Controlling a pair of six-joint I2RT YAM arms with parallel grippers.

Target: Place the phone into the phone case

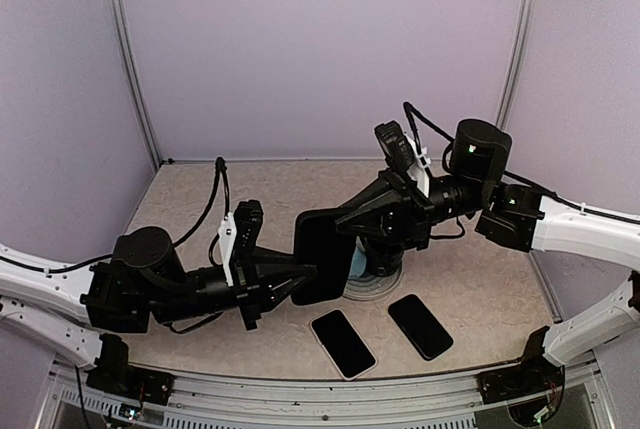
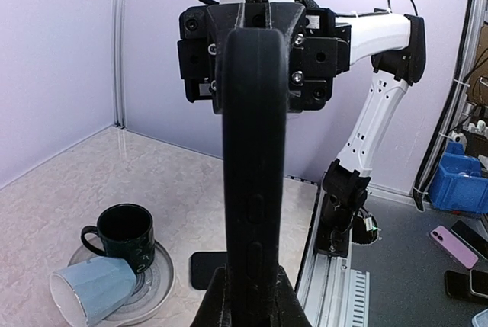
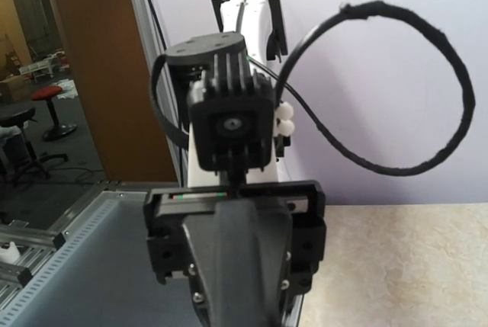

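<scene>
- Nearest my bases, two dark phones lie flat on the table [image 1: 480,279]: the left phone [image 1: 343,342] and the right phone [image 1: 420,326], close together but not touching. Neither is in a case. I cannot tell which one the task means.
- Just past them, my left gripper [image 1: 303,285] has its jaws pinched narrow on the near end of the phone case [image 1: 322,254]. The case hangs in the air above the table, turned on edge.
- My left wrist view shows the case as a thick black edge with button bumps. No view shows whether a phone already sits inside.
- Beyond the case, my right gripper [image 1: 347,229] clamps the far end with its jaws just as narrow, so both grippers carry it.
- Farther back, on the table below, a plate [image 2: 162,285] holds a black mug [image 2: 122,232] and a tipped pale-blue cup [image 2: 91,289].
- I think the step goes best if one gripper keeps the case steady with its open face up.
- The other should let go only once that hold is sure, then take a phone by its long edges.
- I would seat one corner first, then press the rest in. Squeezing the case walls could narrow the pocket and block the phone.
</scene>
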